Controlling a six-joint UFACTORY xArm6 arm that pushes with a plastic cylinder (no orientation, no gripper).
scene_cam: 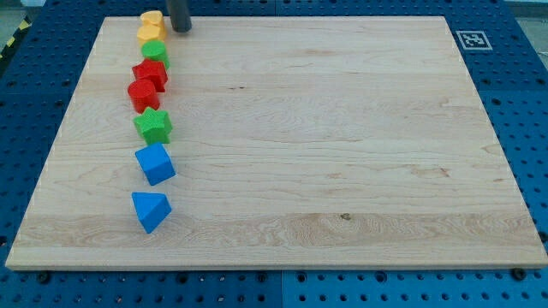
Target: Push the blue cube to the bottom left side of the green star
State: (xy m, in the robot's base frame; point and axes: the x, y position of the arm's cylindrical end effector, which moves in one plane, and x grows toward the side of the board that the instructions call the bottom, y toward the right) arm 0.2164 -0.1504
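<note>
No jaws on this rig, just a rod, so there's nothing to clench. My tip (180, 30) sits at the desk (342, 128) top edge beside the yellow blocks (151, 26). The blue cube (155, 163) is well below it, just under the green star (153, 126).

Only the lower end of my rod shows: a straight, dark grey, smooth cylinder ending in my tip (181, 31), blunt and unmarked.
</note>
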